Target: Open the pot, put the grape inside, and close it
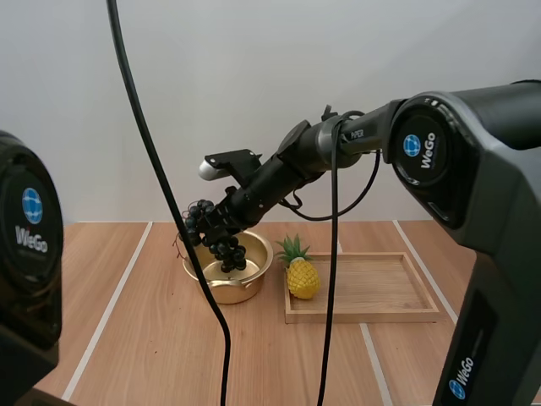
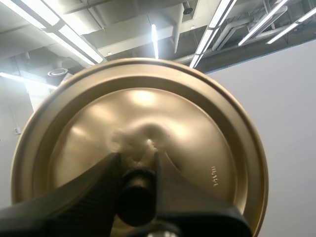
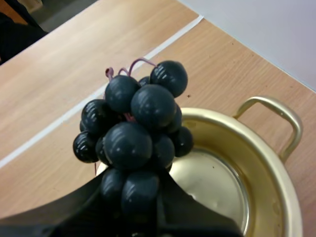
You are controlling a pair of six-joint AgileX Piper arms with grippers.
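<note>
A gold pot [image 1: 228,269] stands open on the table left of the wooden tray. My right gripper [image 1: 213,228] hangs just above its left rim, shut on a bunch of dark grapes [image 1: 221,242]. In the right wrist view the grapes [image 3: 134,134] are pinched between the black fingers [image 3: 173,205] over the pot's left rim [image 3: 269,168], with the bare inside of the pot beyond. My left gripper [image 2: 137,190] is shut on the black knob [image 2: 136,195] of the gold lid [image 2: 207,148], held up away from the table.
A wooden tray [image 1: 376,292] lies right of the pot. A yellow pineapple toy [image 1: 301,272] stands at the tray's left end, close to the pot. White lines run across the wooden table [image 1: 144,338].
</note>
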